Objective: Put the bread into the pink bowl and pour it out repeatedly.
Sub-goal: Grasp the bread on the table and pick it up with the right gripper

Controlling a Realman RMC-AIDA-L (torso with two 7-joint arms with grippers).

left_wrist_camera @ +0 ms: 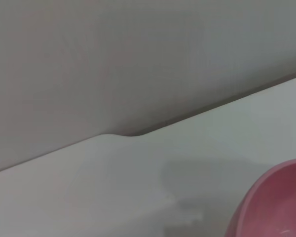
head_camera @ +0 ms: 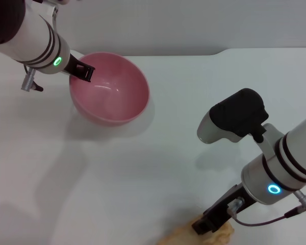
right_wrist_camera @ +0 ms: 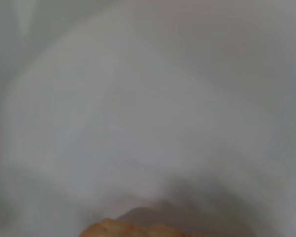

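The pink bowl [head_camera: 111,92] is at the back left of the white table, tipped so its empty inside faces forward and right. My left gripper [head_camera: 83,71] is shut on the bowl's left rim and holds it in that tilt. Part of the bowl's rim [left_wrist_camera: 278,205] shows in the left wrist view. The golden-tan bread [head_camera: 223,235] lies at the front edge of the table, partly cut off by the picture. My right gripper [head_camera: 207,223] is down on the bread's right part. An edge of the bread [right_wrist_camera: 133,230] also shows in the right wrist view.
The white table [head_camera: 158,168] runs back to a notched rear edge [left_wrist_camera: 113,134] against a pale wall. The right arm's wrist and forearm [head_camera: 275,173] hang over the front right of the table.
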